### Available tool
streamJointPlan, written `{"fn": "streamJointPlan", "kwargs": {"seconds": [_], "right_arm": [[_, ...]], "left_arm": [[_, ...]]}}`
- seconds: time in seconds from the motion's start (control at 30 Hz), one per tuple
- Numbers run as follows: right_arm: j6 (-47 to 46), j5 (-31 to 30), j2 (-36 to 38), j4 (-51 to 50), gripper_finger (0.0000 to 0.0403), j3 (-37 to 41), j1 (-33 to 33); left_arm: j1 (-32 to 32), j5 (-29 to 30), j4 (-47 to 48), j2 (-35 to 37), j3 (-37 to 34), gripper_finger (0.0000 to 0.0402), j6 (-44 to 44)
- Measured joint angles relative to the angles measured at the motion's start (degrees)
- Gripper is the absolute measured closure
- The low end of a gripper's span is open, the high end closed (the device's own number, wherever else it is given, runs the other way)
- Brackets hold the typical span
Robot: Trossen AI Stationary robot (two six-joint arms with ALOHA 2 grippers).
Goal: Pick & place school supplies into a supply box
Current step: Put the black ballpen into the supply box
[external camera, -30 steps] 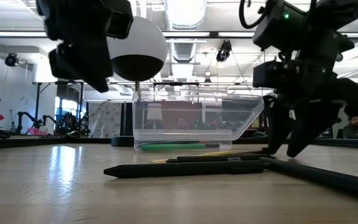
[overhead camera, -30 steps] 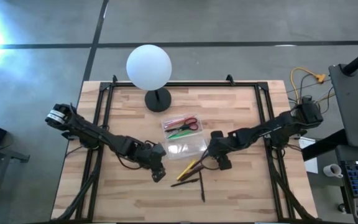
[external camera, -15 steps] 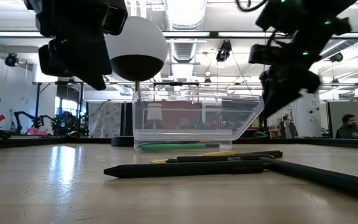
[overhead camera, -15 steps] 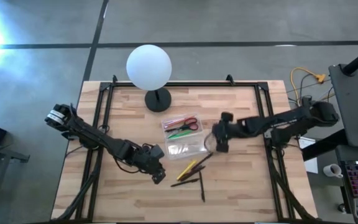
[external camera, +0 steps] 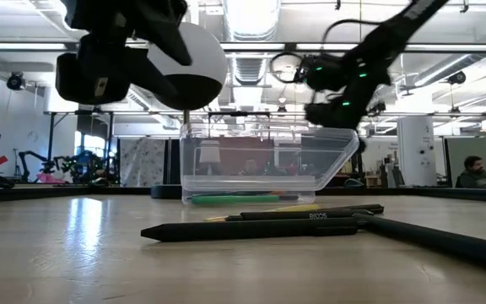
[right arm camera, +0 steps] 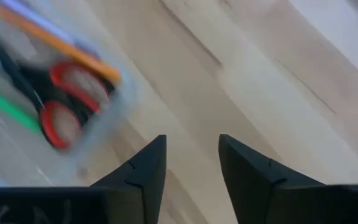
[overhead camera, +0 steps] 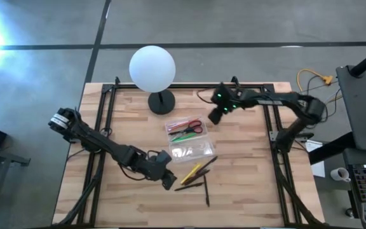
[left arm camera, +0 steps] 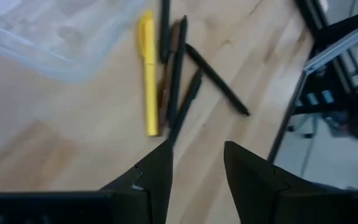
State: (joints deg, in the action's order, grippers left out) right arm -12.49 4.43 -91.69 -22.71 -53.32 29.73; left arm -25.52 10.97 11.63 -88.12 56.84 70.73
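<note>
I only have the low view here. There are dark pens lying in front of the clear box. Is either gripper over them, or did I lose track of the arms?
Observer: The left gripper hangs open just to the left of the pen pile, empty.
Operator: And the right one?
Observer: The right gripper is up near the table's far edge, beside the supply box's far end, fingers apart and holding nothing.
Operator: What is already in the box?
Observer: Red-handled scissors, a green marker and an orange pencil lie at its far end.
Operator: Anything bright left outside?
Observer: A yellow marker lies among the dark pens.
</note>
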Motion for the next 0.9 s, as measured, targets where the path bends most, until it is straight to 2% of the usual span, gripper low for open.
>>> {"fn": "streamJointPlan", "kwargs": {"seconds": [0.2,0.37,0.5,0.67,0.9], "right_arm": [[-7.89,1.66,-10.45,-2.42,0.0292,-11.93,0.42],[-10.06,2.75,-15.43,-3.92,0.0312,-17.54,0.34],[-10.10,5.94,-18.32,-4.15,0.0327,-20.24,0.22],[-8.55,6.30,-21.14,-8.54,0.0338,-23.20,-0.34],[-5.04,6.36,-21.05,-13.71,0.0339,-22.36,-0.89]], "left_arm": [[0.04,-0.22,-6.09,-5.16,0.13,0.0274,4.88],[0.03,6.01,-6.49,-6.98,-0.07,0.0274,6.56],[0.92,7.88,-6.53,-7.10,-0.38,0.0274,6.86],[2.41,8.01,-6.26,-7.10,-1.91,0.0274,6.86],[3.76,7.96,-5.95,-7.12,-3.87,0.0274,6.83]]}}
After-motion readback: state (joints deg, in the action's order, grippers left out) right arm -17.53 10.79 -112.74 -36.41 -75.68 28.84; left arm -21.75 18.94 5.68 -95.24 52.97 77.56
